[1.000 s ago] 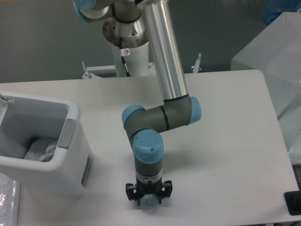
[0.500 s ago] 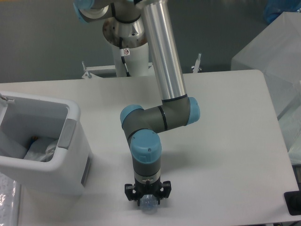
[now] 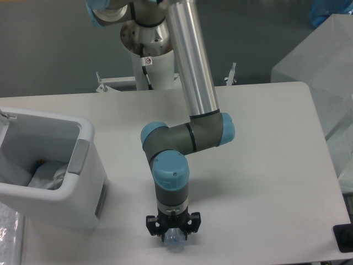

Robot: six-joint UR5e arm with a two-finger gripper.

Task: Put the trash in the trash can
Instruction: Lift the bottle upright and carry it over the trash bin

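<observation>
On the left side of the table point(image 3: 265, 165), one white bin point(image 3: 52, 176) is sitting with its mouth open upward and a grey patch showing on the side facing the arm. One crumpled white wrapper point(image 3: 47, 175) is lying inside it, low against the near wall. To the right of the bin, one robot arm point(image 3: 190, 83) is reaching down from the far edge toward the near edge of the table. Its single gripper point(image 3: 172, 236) is pointing down at a slight tilt, right at the table surface. One clear bluish bottle point(image 3: 174, 240) is lying directly under the gripper, between its two black fingers, with only a small rounded part showing. Its long axis cannot be told from this view, since the gripper is hiding most of it. The jaws are sitting close on either side of the bottle, but whether they are already clamping it cannot be told. The bin is standing well to the left of the bottle, so the coming carry is probably leading leftward and upward over the thick rim.
</observation>
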